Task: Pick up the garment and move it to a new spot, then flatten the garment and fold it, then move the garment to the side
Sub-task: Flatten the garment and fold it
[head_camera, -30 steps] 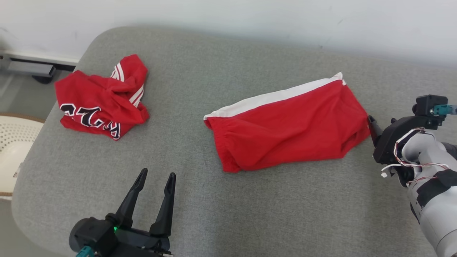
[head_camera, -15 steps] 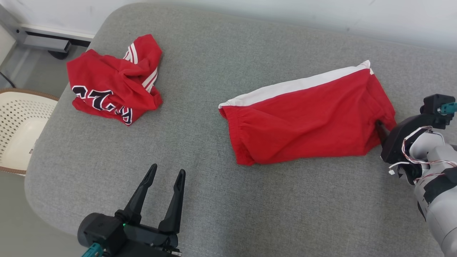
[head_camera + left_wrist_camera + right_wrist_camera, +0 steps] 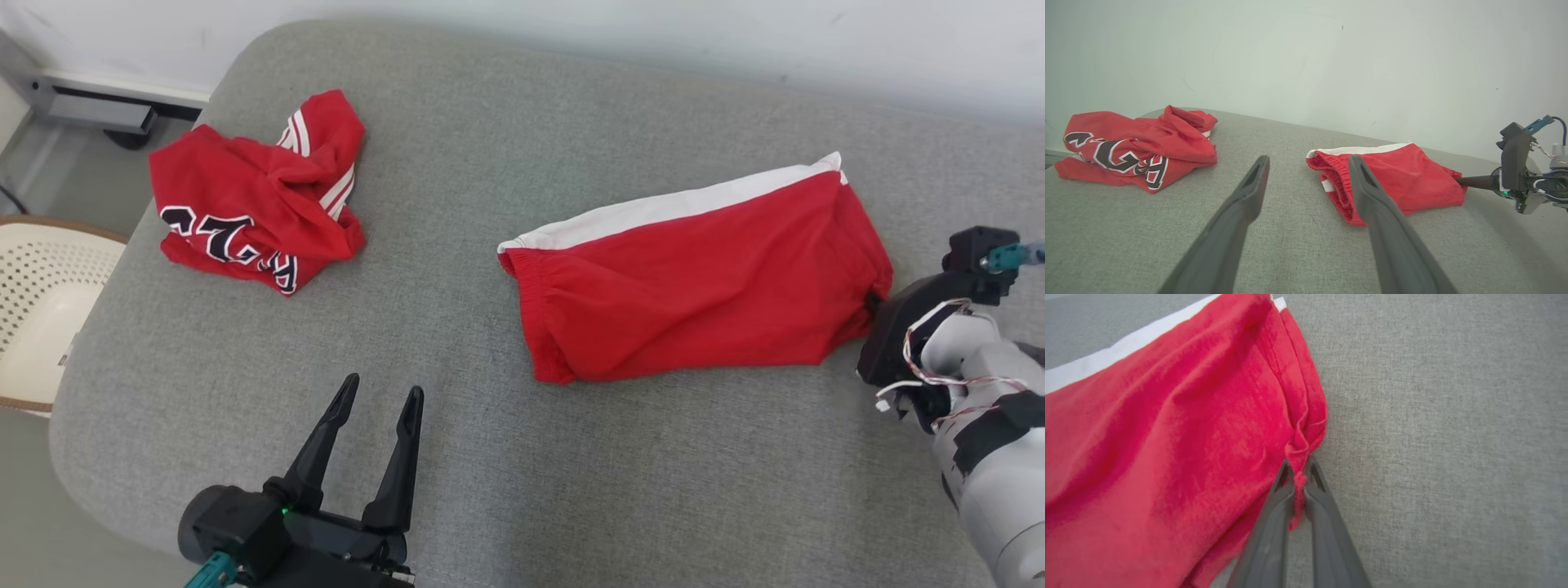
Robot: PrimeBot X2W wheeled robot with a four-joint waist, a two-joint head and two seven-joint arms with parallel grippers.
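The garment (image 3: pixel 694 278) is a pair of red shorts with a white side stripe, lying folded flat on the grey cushion, right of centre. My right gripper (image 3: pixel 872 304) is at its right edge, shut on a pinch of red hem. The right wrist view shows the garment (image 3: pixel 1167 437) bunched between the closed fingertips of that gripper (image 3: pixel 1298 473). My left gripper (image 3: pixel 384 388) stands open near the cushion's front edge, well left of the garment, holding nothing. In the left wrist view its gripper (image 3: pixel 1308 161) points toward the garment's (image 3: pixel 1404 179) elastic waistband end.
A crumpled red jersey (image 3: pixel 253 204) with black-and-white lettering lies at the cushion's far left. The grey cushion (image 3: pixel 490 457) has rounded edges, with a white wall behind it. A white perforated basket stands on the floor beyond the left edge.
My right gripper has reached the garment's right hem and shut on it, bunching the cloth. The head camera has shifted. The left gripper stays open and still.
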